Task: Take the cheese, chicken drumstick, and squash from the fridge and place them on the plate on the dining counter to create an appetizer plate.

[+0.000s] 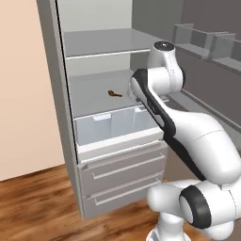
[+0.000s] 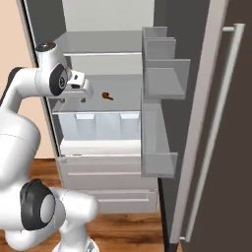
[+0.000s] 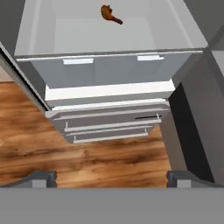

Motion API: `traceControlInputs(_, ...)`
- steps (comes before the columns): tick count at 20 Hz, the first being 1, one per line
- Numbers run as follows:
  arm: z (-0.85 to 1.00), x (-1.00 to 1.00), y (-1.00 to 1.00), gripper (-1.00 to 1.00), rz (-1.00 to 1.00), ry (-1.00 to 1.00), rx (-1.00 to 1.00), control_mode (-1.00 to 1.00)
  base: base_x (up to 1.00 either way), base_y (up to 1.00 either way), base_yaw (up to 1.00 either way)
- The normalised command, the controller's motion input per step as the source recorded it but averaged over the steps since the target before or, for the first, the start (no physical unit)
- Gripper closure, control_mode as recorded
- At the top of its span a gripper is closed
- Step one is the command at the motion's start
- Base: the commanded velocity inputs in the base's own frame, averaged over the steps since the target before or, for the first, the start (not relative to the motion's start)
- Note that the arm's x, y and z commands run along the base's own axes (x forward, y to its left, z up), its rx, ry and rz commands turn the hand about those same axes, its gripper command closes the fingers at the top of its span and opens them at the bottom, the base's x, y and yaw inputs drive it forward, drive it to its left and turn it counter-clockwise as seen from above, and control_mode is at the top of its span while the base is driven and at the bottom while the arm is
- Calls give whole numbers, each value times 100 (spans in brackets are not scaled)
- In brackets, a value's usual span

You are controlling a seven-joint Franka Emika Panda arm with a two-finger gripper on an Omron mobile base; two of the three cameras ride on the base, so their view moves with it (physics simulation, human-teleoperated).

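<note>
fridge shelf, chicken drumstick bone rightward

Flat, even rendered lighting, no glare or hard highlights. Fridge interior mid-grey, back wall paler near the top; soft shading under the shelves. Door face dark. Wood floor looks slightly soft and low-res in the hand view. No visible edge distortion.
</note>
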Motion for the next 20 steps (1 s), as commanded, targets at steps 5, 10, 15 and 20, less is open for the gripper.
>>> traceControlInputs(5,0,0,0,-100,0,0,0,100,98,0,6)
traceControlInputs(10,-11,-1,-4,-100,1,0,1,-100,28,-4,3)
traceControlInputs(15,-60,13,-29,-100,3,-4,5,-100,0,0,0)
traceControlInputs(20,-58,92,-17,-100,1,0,3,-100,0,0,0)
